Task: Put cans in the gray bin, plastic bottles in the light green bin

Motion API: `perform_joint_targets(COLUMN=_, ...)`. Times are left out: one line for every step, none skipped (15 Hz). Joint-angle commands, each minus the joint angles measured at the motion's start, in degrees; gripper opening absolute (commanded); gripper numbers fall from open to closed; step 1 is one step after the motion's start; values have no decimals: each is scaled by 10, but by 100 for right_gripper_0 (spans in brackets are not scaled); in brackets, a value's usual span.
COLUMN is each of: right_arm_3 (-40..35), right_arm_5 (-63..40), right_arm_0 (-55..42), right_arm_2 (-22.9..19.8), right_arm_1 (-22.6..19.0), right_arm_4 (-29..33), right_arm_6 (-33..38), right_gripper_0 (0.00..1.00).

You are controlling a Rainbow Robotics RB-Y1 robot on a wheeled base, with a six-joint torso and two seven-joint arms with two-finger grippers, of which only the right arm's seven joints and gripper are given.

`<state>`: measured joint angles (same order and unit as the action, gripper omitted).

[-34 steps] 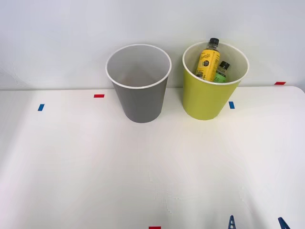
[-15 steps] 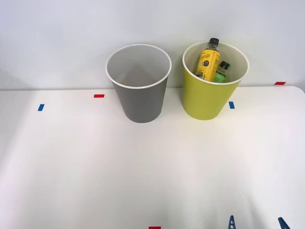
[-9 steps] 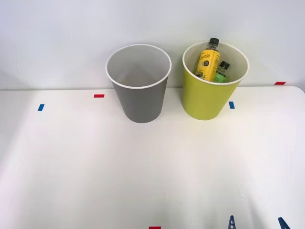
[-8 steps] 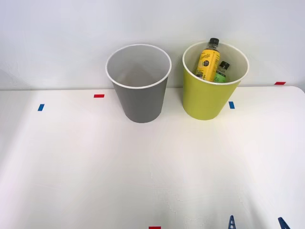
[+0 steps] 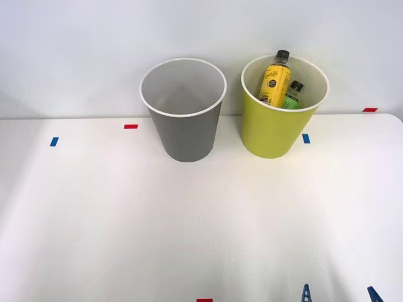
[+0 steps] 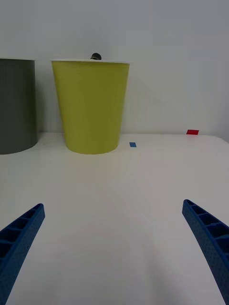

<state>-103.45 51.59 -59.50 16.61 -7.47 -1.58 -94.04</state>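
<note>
The gray bin (image 5: 184,135) stands at the back of the table, and what shows of its pale inside holds nothing. Right of it is the light green bin (image 5: 272,131), holding two plastic bottles: a yellow-label one (image 5: 274,80) leaning upright and a green-label one (image 5: 292,95) beside it. No cans show. My right gripper (image 5: 338,294) sits low at the table's near right edge, open, well short of the bins. In the right wrist view the open gripper (image 6: 114,238) faces the light green bin (image 6: 90,107), a black bottle cap (image 6: 96,56) peeking over its rim, with the gray bin (image 6: 16,107) beside it.
Small red tape marks (image 5: 130,126) and blue tape marks (image 5: 306,138) lie on the white table (image 5: 189,220). A white wall rises right behind the bins. The table's right edge runs near a red mark (image 5: 369,109).
</note>
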Motion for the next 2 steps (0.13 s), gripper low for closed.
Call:
perform_joint_targets(right_arm_3=0, right_arm_5=0, right_arm_0=0, right_arm_2=0, right_arm_1=0, right_arm_4=0, right_arm_6=0, right_gripper_0=100)
perform_joint_targets(right_arm_3=0, right_arm_5=0, right_arm_0=0, right_arm_2=0, right_arm_1=0, right_arm_4=0, right_arm_6=0, right_gripper_0=100)
